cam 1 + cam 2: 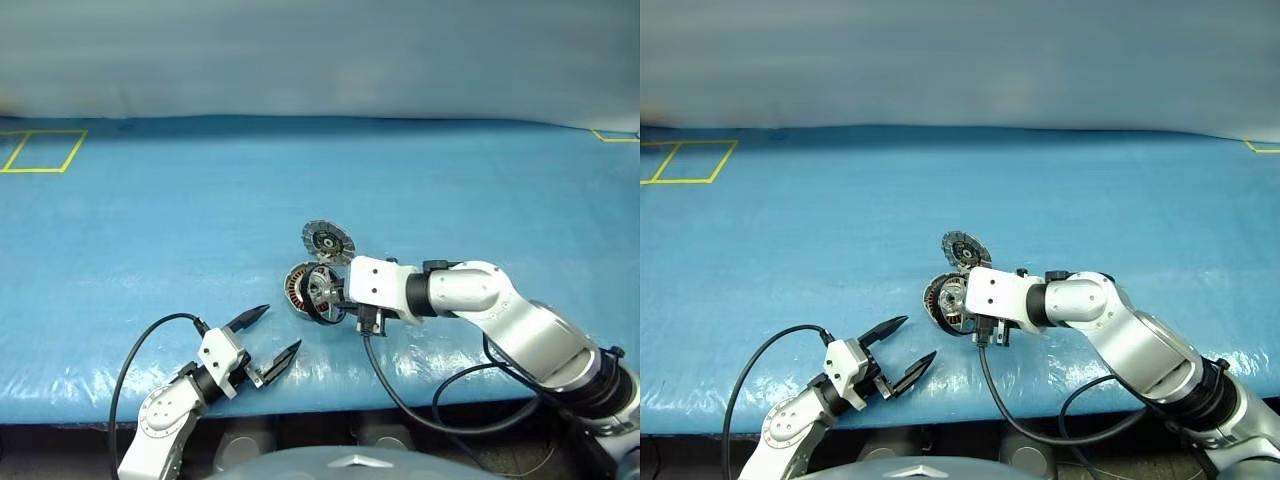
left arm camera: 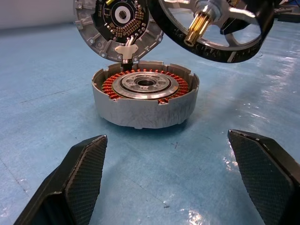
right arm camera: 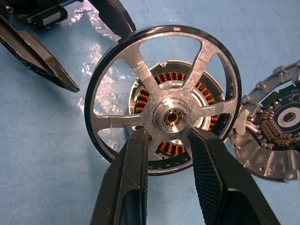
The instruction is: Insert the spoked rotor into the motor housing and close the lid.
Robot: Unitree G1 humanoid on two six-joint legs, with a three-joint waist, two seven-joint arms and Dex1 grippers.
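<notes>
The motor housing (image 2: 145, 101) sits upright on the blue table (image 1: 150, 200), a little back from its near edge and about midway along it, its copper-brown winding ring and silver centre bearing exposed. The lid (image 1: 328, 241) stands swung open on the far side of the housing's rim, its dark patterned inner face turned toward the near edge. The right gripper (image 3: 168, 140) comes in from the right and pinches the spoked rotor (image 3: 164, 96) at its hub, its two black fingers (image 3: 129, 178) closed on either side; the rotor hangs tilted just above the housing's open mouth and clear of it. The left gripper (image 1: 266, 340) hovers low near the table's near edge, just left of the housing, its fingers spread wide and holding nothing, pointing toward the housing.
</notes>
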